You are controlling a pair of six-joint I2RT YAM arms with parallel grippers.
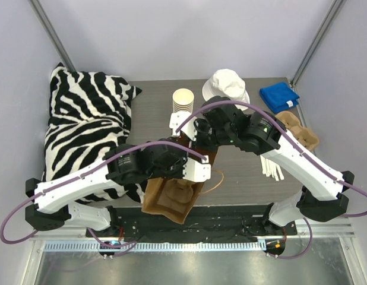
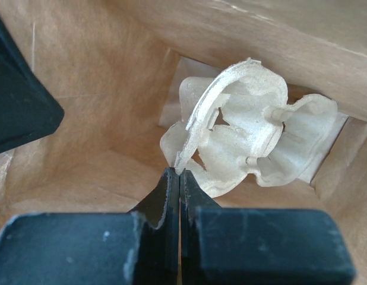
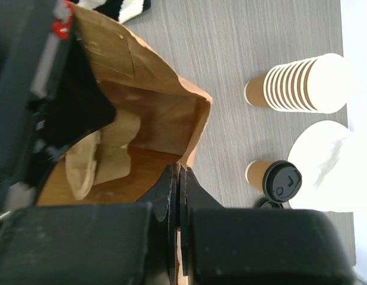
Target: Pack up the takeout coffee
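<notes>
The takeout coffee (image 3: 272, 178), a small brown-banded cup with a black lid, stands on the table right of an open brown paper bag (image 3: 154, 89); in the top view the right arm hides it. My right gripper (image 3: 182, 169) is shut on the bag's rim, also seen in the top view (image 1: 194, 145). My left gripper (image 2: 179, 173) is inside the bag, shut on the rim of a tan pulp cup tray (image 2: 249, 142). In the top view the bag (image 1: 157, 202) stands near the table's front edge with the tray (image 1: 180, 193) in it.
A stack of lidless cups (image 1: 183, 100) and a white hat (image 1: 226, 86) stand behind the arms. A blue cloth (image 1: 278, 95), more pulp trays (image 1: 301, 132) and pale sticks (image 1: 271, 167) lie on the right. A zebra pillow (image 1: 85, 119) fills the left. A loose black lid (image 3: 268, 203) lies by the coffee.
</notes>
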